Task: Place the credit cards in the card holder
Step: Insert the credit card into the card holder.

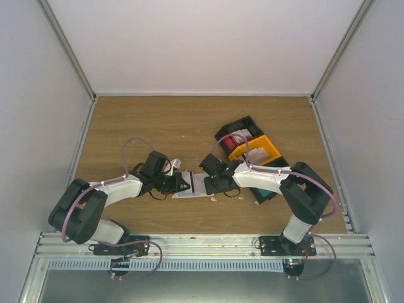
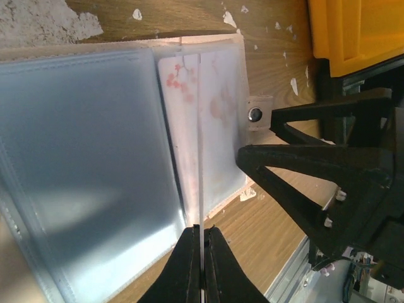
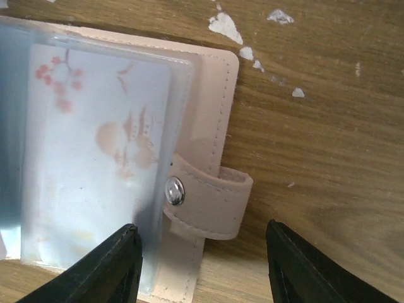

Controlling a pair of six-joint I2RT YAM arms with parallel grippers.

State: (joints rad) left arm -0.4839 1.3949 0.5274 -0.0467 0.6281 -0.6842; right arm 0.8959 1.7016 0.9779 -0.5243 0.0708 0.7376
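The beige card holder (image 1: 197, 188) lies open on the table between the two arms. In the right wrist view a white card with a red blossom print (image 3: 95, 145) sits in its clear sleeve, and the snap tab (image 3: 208, 202) is folded over the right edge. My left gripper (image 2: 201, 228) is shut on a thin white card (image 2: 200, 139), seen edge-on and standing over the right-hand page; it shows in the top view (image 1: 182, 183). My right gripper (image 3: 202, 227) is open and straddles the snap tab; it shows in the top view (image 1: 209, 183).
A black bin (image 1: 237, 128) and a yellow bin (image 1: 268, 146) stand at the right behind the right arm, with a red card (image 1: 235, 140) and pale cards (image 1: 255, 154) inside. White crumbly scraps (image 3: 222, 25) lie around the holder. Grey walls close in the table.
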